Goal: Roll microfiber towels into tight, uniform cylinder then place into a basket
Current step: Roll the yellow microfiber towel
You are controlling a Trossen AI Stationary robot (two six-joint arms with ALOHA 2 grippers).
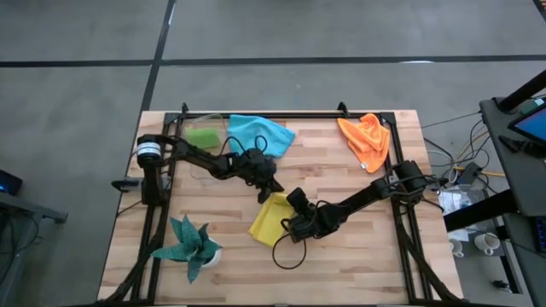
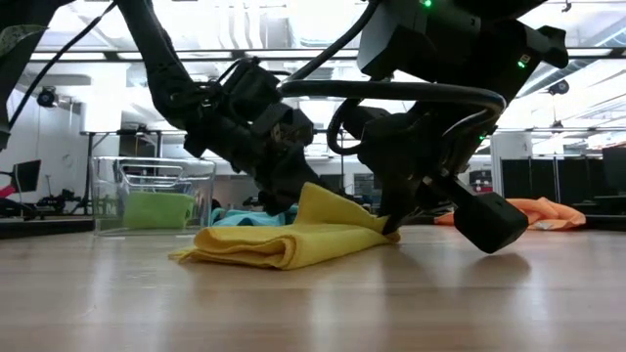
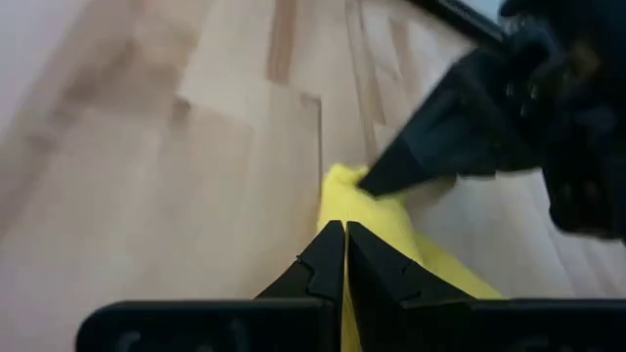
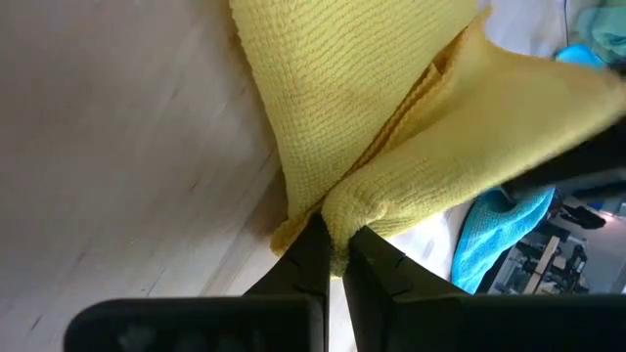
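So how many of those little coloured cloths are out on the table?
4: green one inside the clear basket, blue beside it, orange at the far right, yellow mid-table, pinched by both grippers. None seem hidden.

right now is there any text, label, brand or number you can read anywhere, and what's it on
None can be read.
Yellow towel, blue towel, green towel: plain, no labels showing.
Orange towel: small white tag, not readable.
Clear basket: no marking visible.
Screen beside the table: too small to read.
Room behind, low view: no legible signs.

Open-plan lab; ceiling strip lights (image 2: 245, 54); monitor (image 2: 23, 176).
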